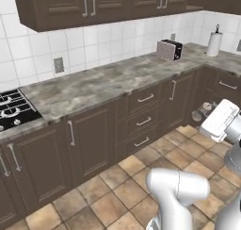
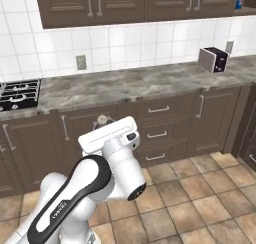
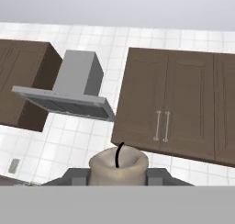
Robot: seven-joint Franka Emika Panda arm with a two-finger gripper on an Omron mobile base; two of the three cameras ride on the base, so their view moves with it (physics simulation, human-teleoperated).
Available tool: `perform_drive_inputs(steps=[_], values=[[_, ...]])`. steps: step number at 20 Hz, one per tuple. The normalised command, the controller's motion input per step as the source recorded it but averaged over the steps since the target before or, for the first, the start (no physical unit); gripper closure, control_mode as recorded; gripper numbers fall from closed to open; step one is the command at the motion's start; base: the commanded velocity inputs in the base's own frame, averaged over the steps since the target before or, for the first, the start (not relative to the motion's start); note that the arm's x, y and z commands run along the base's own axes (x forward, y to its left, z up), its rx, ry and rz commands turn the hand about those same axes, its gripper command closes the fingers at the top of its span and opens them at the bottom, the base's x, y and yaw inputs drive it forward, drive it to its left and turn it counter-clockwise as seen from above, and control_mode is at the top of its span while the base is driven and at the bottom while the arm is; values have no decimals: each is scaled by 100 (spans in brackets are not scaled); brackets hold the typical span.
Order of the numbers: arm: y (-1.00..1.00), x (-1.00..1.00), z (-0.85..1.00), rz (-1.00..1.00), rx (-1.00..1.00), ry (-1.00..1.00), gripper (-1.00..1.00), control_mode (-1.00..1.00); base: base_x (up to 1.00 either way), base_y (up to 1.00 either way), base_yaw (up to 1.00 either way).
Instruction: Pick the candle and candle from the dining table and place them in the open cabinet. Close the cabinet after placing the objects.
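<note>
Holding the stubby beige candle between my fingers, my gripper is clamped on its round waxy body, black wick curling up; the hand view looks past it at dark wooden wall cabinets, white tiles and a grey metal hood; the base views add a marbled counter, a toaster and a stove.

The white arm rises in front of a grey marble counter over dark brown drawers. On the counter, a toaster stands far right and a stove sits at its left end. Dark wall cupboards hang above the counter; a wall socket sits on the tiles between.
</note>
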Motion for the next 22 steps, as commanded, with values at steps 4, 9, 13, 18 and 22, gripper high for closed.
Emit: perform_drive_inputs(steps=[4, 9, 13, 18, 22], values=[[0, 0, 0, 0, 0, 0, 100, 100, 87, -15, 3], [0, 0, 0, 0, 0, 0, 100, 100, 100, -21, 0], [0, 0, 0, 0, 0, 0, 100, 100, 96, -43, 0], [0, 0, 0, 0, 0, 0, 100, 100, 84, -68, -1], [0, 0, 0, 0, 0, 0, 100, 100, 64, -93, -5]])
